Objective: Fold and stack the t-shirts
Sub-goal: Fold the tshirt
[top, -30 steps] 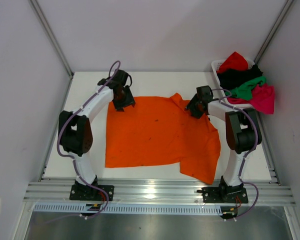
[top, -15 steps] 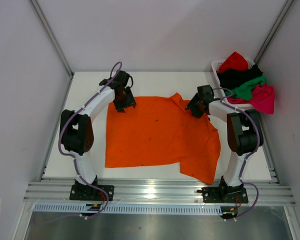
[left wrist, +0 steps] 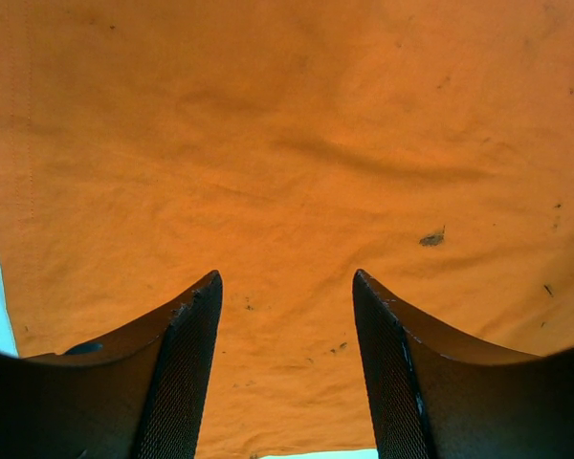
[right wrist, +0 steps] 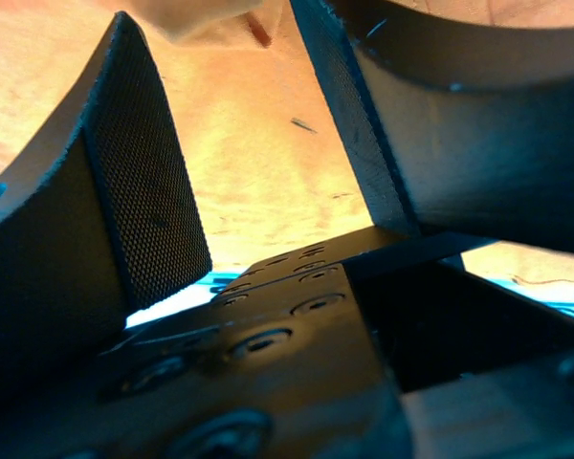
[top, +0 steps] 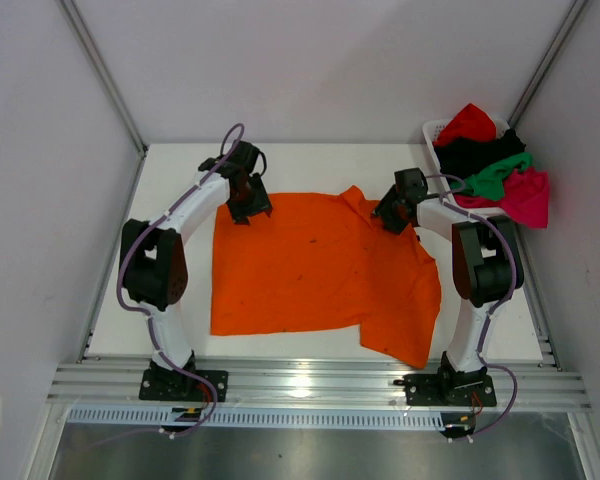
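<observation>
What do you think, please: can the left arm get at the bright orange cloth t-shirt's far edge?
Probably yes: the left hand is open right above the orange t-shirt, nothing in between.

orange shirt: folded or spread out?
Spread out, not folded. The orange shirt lies mostly flat across the table; only its right side is rumpled, with one flap reaching nearer the front edge.

Orange t-shirt [top: 310,265] spread flat, other shirts [top: 492,170] heaped far right

No writing, label or number can be read anywhere. Dark specks on the bright orange cloth t-shirt [left wrist: 287,143] seem lint, not print.
</observation>
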Robot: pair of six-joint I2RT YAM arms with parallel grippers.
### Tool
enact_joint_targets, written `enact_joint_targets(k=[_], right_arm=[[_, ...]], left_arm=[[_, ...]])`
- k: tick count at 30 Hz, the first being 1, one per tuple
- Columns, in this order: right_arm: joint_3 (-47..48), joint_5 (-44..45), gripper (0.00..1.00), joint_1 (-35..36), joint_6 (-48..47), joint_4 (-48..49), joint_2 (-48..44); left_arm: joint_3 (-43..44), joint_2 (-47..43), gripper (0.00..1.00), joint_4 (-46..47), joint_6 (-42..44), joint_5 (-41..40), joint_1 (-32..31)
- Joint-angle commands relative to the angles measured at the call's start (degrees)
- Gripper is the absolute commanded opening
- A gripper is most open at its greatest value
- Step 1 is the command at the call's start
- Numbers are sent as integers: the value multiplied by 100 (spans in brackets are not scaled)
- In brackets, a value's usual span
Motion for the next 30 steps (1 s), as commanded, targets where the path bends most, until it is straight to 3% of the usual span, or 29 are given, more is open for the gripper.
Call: enact_joint_targets(k=[1,19,25,30], right_arm=[[257,80,53,-65,-78,-37,-50],[301,71,51,-126,-60,33,99],[292,-60,28,-135,-122,200,205],[275,-131,17,-135,-166,306,275]], left_arm=[[67,59,61,48,123,-1,-35],[50,67,60,30,132,-9,-44],[50,94,60,39,132,8,-44],[50,111,60,39,141,-9,-53]])
